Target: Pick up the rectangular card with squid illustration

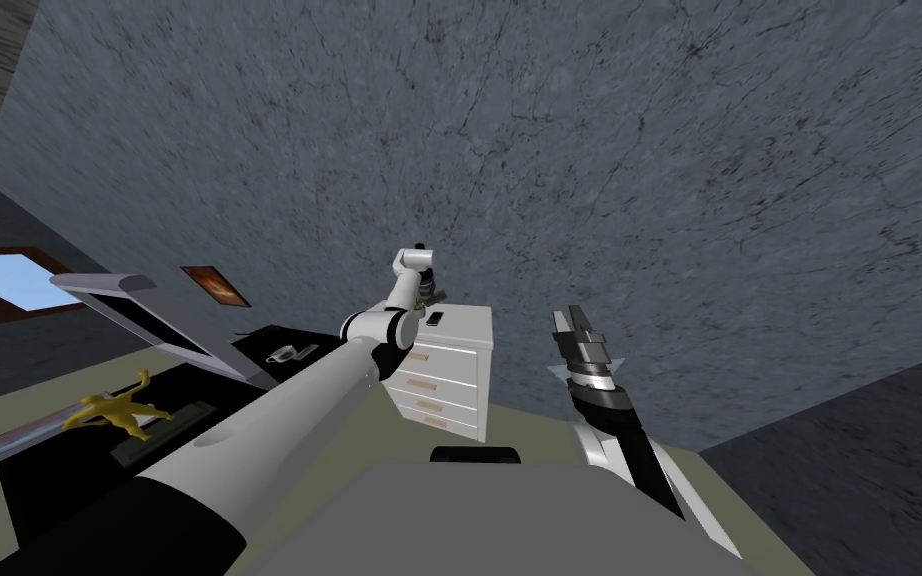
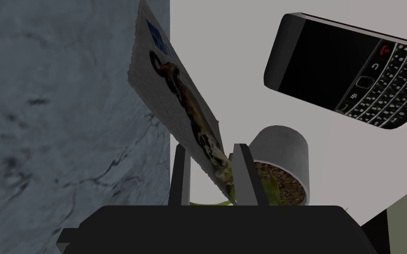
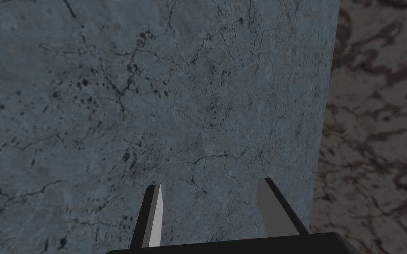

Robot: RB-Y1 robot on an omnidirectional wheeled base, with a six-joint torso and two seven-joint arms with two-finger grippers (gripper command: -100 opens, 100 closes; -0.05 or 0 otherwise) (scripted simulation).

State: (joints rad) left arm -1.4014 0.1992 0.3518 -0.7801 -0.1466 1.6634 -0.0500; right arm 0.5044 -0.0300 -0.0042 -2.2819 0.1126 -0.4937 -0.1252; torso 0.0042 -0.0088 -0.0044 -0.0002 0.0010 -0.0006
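Observation:
The card [image 2: 176,92] is pale and rectangular, with a brown squid drawing and a small blue mark. It stands tilted between the fingers of my left gripper [image 2: 211,152], which is shut on its lower end and holds it off the white dresser top [image 2: 224,66]. In the head view my left arm reaches out over the white dresser [image 1: 449,370], with the left gripper [image 1: 419,300] above its top. My right gripper [image 1: 574,325] is raised to the right of the dresser, and its fingers [image 3: 154,211] stand open with nothing between them.
A black keypad phone [image 2: 352,75] lies on the dresser top, and a grey pot [image 2: 286,150] with soil and green leaves stands just behind my left fingers. A black desk [image 1: 69,460] on the left holds a yellow figure [image 1: 114,405], a mug [image 1: 284,352] and a slanted screen [image 1: 149,325]. A grey wall lies behind.

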